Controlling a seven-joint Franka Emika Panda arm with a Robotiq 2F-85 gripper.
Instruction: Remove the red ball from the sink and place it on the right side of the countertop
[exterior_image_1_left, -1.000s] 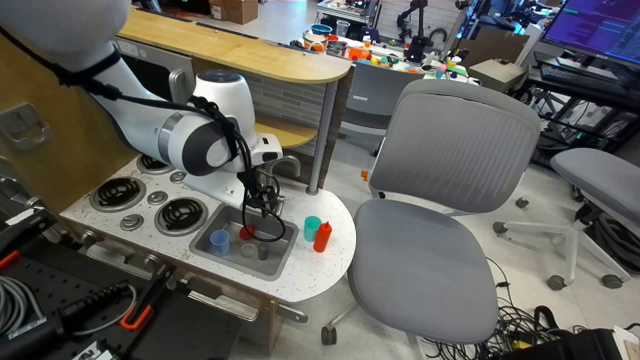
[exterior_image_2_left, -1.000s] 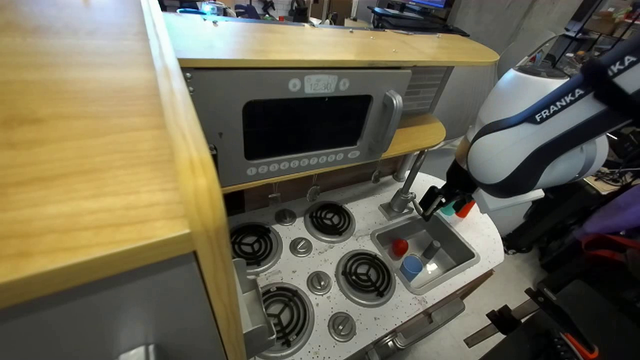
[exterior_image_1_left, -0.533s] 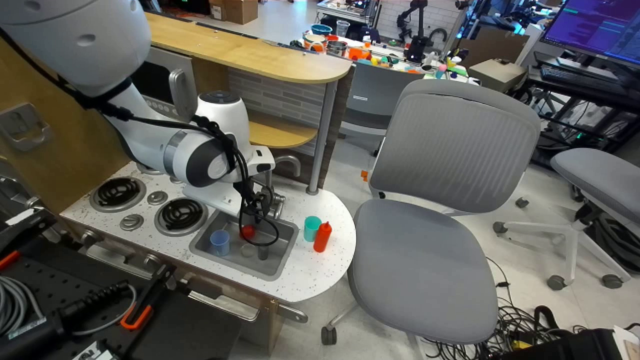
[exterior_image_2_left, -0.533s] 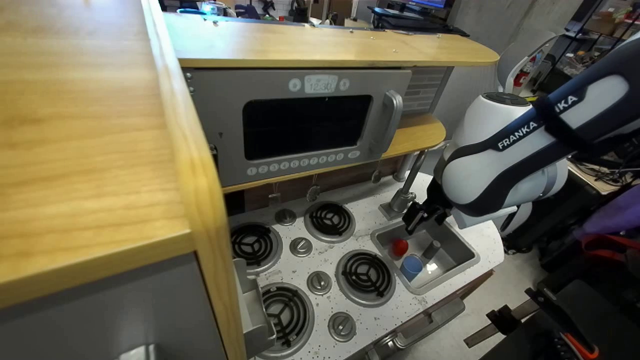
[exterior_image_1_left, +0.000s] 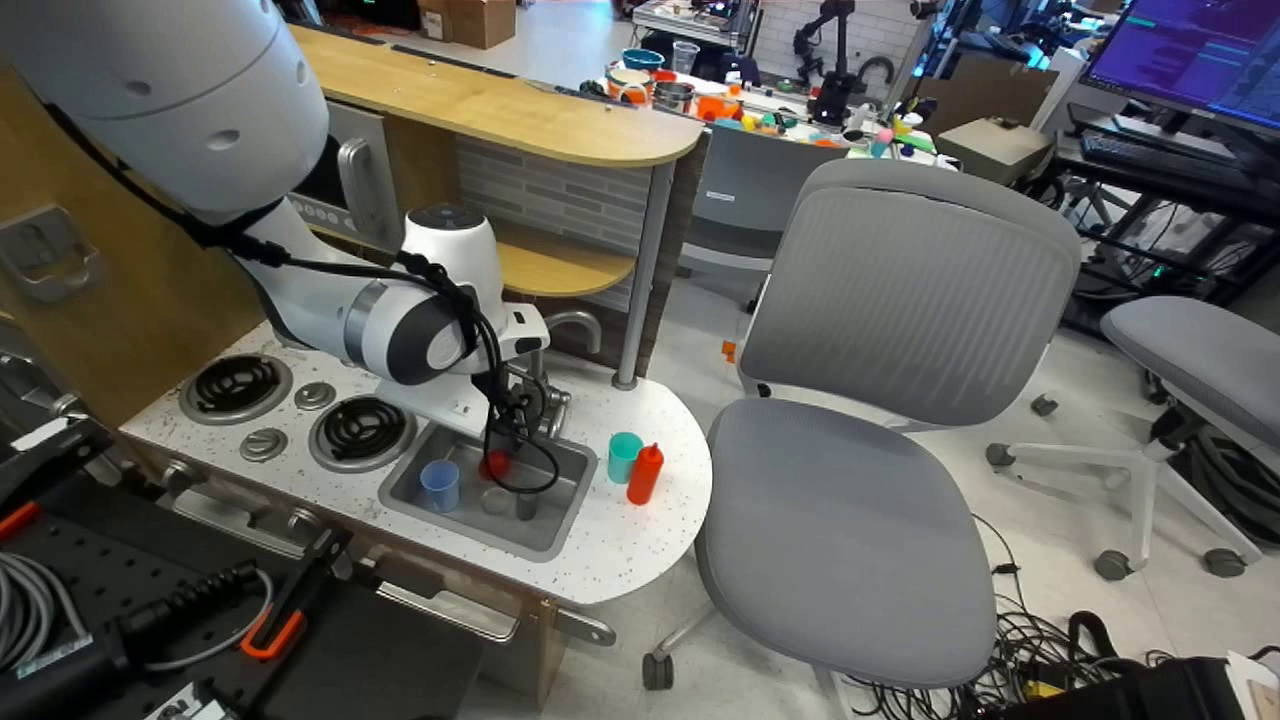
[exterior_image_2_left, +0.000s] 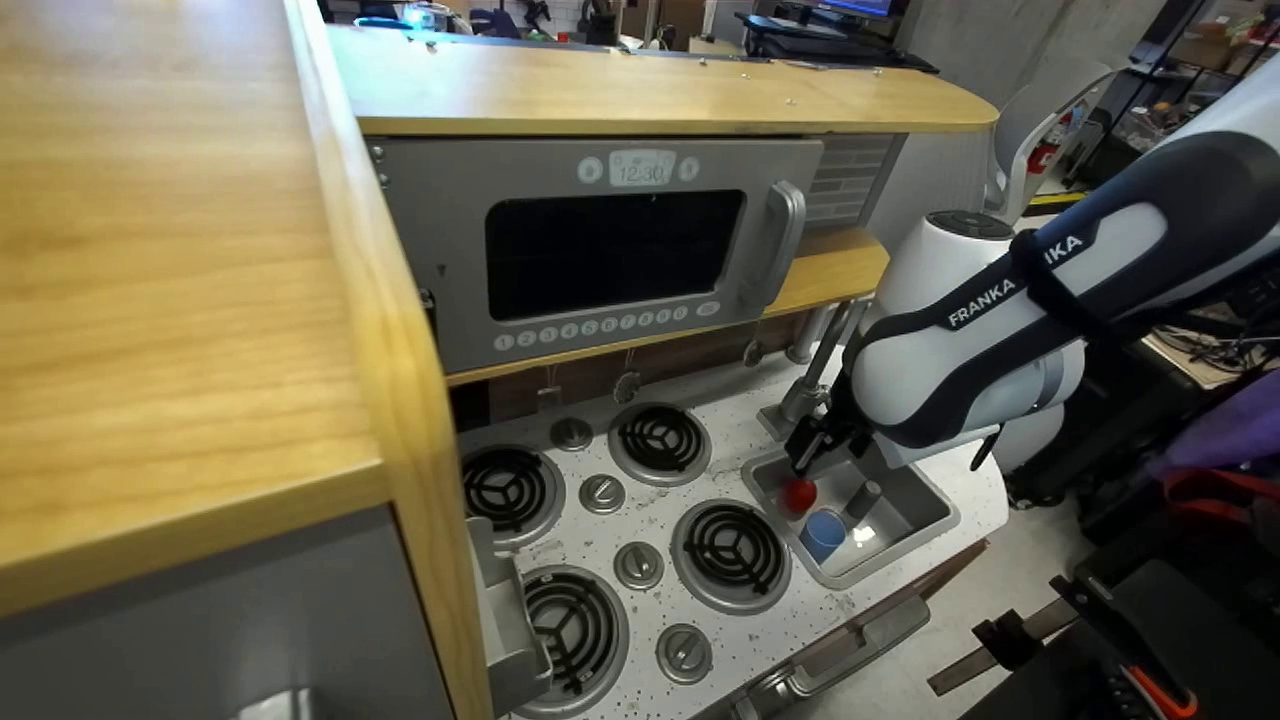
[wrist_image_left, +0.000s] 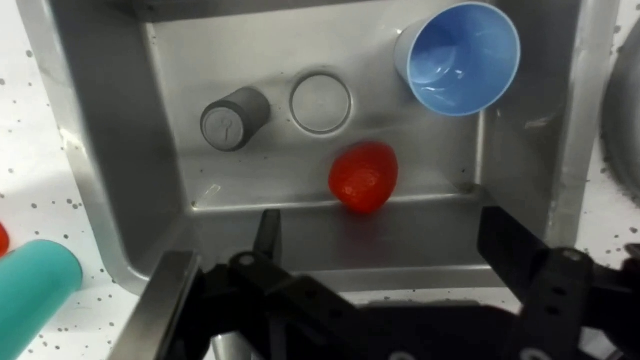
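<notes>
Spread wide, nothing gripped yet

In the wrist view my fingers (wrist_image_left: 507, 245) stand wide apart with nothing between them. I judge the spread is meant to straddle the red ball (wrist_image_left: 364, 176), which lies on the floor of the sink (wrist_image_left: 112, 150), beyond my tips toward twelve o'clock. It sits near the six o'clock wall; whether they touch I can't make out. Those walls suit a rounded thing, giving it little room to roll off. From the ball, the blue cup (wrist_image_left: 460, 60) stands at one o'clock and a grey cylinder (wrist_image_left: 235, 120) at ten, both far enough off, I think, to let me come down past them.

In an exterior view the white surface (exterior_image_1_left: 620, 550) has its rounded end at three o'clock from the sink, my likely goal. A teal cup (exterior_image_1_left: 624, 457) and a red bottle (exterior_image_1_left: 645, 478) stand upright there, so I should set the ball down beside them gently, lest it roll into one. The faucet (exterior_image_1_left: 575, 319) rises at one o'clock from me, so my lift will need care.

In an exterior view the arm (exterior_image_2_left: 960, 330) slants in from two o'clock, which puts my fingers just beside the ball at its twelve o'clock. I read this as the approach: grasp, lift and placing are all to come, and a small move down and over it seems next.
</notes>
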